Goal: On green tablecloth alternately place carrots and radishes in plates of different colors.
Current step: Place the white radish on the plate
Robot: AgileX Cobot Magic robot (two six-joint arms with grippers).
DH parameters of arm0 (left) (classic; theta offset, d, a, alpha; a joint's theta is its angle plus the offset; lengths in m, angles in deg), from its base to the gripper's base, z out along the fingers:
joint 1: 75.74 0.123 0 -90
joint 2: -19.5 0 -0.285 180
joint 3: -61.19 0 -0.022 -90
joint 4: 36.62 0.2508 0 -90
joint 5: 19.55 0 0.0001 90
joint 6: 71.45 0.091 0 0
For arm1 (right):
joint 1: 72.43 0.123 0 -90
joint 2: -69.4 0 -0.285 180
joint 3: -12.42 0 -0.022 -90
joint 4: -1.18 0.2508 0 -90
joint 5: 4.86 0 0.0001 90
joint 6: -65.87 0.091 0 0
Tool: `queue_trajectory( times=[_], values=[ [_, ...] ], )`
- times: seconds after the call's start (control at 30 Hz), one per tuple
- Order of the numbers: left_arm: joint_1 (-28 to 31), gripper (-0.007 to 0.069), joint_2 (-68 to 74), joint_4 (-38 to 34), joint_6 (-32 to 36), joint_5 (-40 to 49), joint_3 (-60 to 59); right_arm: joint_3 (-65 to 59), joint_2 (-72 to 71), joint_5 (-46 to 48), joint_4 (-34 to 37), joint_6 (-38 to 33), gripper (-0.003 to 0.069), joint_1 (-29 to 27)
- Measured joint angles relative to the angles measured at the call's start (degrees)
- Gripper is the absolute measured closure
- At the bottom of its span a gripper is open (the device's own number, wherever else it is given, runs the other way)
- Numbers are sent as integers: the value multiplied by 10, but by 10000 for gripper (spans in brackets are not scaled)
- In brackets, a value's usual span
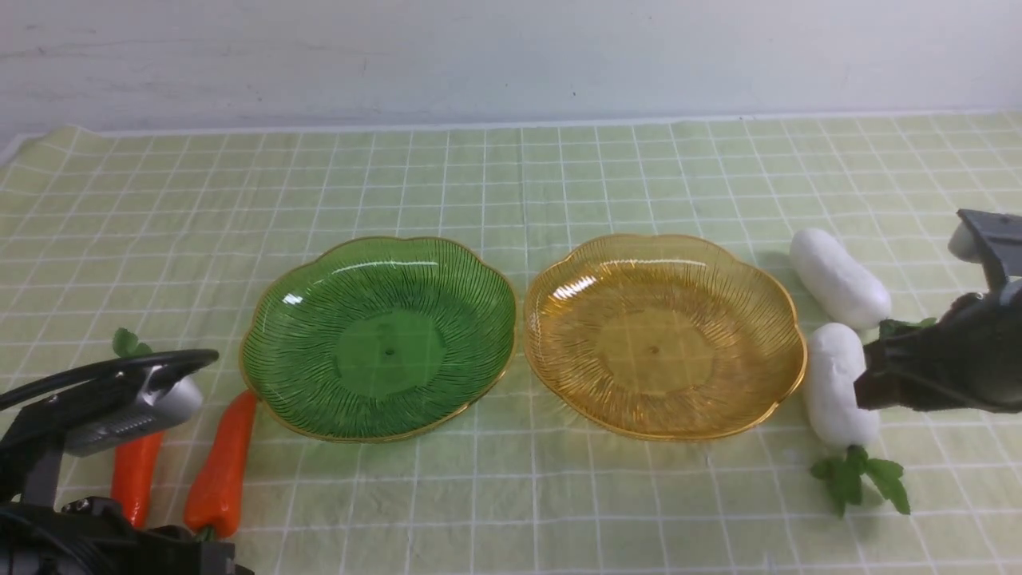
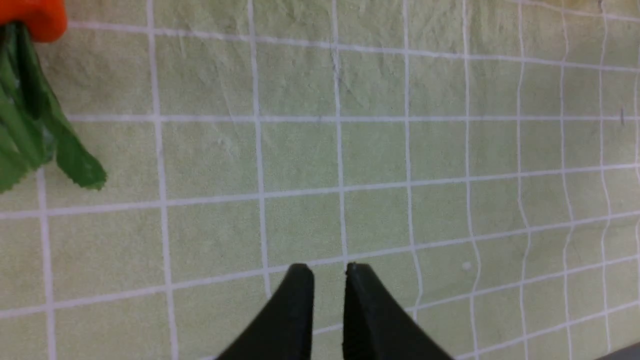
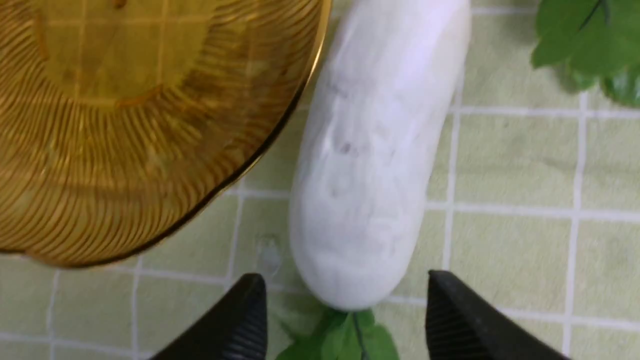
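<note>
On the green tablecloth (image 1: 511, 184) a green plate (image 1: 275, 319) and an amber plate (image 1: 766, 335) lie side by side, both empty. Two carrots (image 1: 222, 467) (image 1: 134, 475) lie left of the green plate. Two radishes (image 1: 838, 275) (image 1: 830, 383) lie right of the amber plate. My right gripper (image 3: 345, 276) is open above the leafy end of the nearer radish (image 3: 370, 165), holding nothing. My left gripper (image 2: 325, 267) hovers over bare cloth with its jaws a narrow gap apart and empty. A carrot's end (image 2: 37, 17) and leaves (image 2: 35, 125) show off to one side.
A white wall (image 1: 511, 56) rises behind the cloth's far edge. The other radish's leaves (image 3: 585, 40) lie beyond the nearer radish. The amber plate's rim (image 3: 280, 125) runs close alongside that radish.
</note>
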Motion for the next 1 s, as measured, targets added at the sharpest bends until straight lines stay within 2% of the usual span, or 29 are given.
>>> queue_trajectory(
  times=[0.03,0.07,0.17,0.4,0.57,0.67,0.8,1.0],
  values=[
    [0,533,0,0,0,0,0,0,3,-6,0,0,213,0],
    [0,523,0,0,0,0,0,2,16,-27,0,-1,159,0],
    [0,512,0,0,0,0,0,2,40,-54,5,-2,94,0],
    [0,513,0,0,0,0,0,2,89,-60,45,-9,71,0],
    [0,513,0,0,0,0,0,3,112,-61,47,-21,71,0],
    [0,513,0,0,0,0,0,3,117,-58,47,-23,94,0],
    [0,513,0,0,0,2,0,10,117,-29,31,-26,228,0],
    [0,513,0,0,0,37,0,62,93,79,-12,-15,234,0]
  ],
)
